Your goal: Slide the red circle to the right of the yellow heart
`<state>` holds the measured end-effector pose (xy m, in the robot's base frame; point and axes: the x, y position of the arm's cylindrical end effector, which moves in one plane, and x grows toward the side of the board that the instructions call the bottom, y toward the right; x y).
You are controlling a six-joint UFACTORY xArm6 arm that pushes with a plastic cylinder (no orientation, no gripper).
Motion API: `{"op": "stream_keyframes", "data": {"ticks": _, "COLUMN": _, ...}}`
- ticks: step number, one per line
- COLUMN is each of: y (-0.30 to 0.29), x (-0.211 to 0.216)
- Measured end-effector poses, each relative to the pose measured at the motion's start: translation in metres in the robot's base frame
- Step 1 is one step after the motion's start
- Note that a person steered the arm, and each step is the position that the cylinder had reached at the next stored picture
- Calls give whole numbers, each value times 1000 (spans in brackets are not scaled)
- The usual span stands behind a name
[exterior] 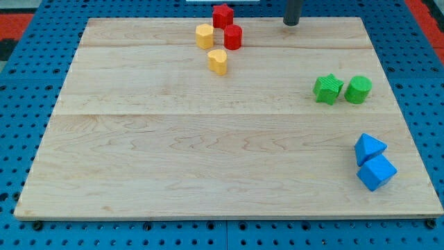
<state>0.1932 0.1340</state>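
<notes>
We see the red circle near the top edge of the wooden board, a little left of the middle; it is a short red cylinder standing upright; just below it and slightly to the view's left lies the yellow heart, near it, and whether they touch we cannot tell; so the red circle sits above and a bit to the right of the heart, not level with it. Beside the red circle on the view's left is a yellow hexagon, very close or touching; above it, at the board's top edge, stands a red star, also very close.

My tip is at the top of the board, to the view's right of the red circle and well apart from it, touching no block; it is a plain dark rod, so there is nothing on it to spread or to pinch.

Further to the right a green star and a green circle stand side by side; in the lower right corner are a blue triangle and a blue cube, touching each other.
</notes>
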Motion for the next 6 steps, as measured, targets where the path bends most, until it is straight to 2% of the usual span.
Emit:
{"op": "stream_keyframes", "data": {"ticks": 2, "y": -36, "x": -1}}
{"op": "stream_keyframes", "data": {"ticks": 3, "y": -89, "x": 6}}
{"op": "stream_keyframes", "data": {"ticks": 5, "y": -147, "x": 65}}
{"op": "stream_keyframes", "data": {"ticks": 6, "y": -129, "x": 69}}
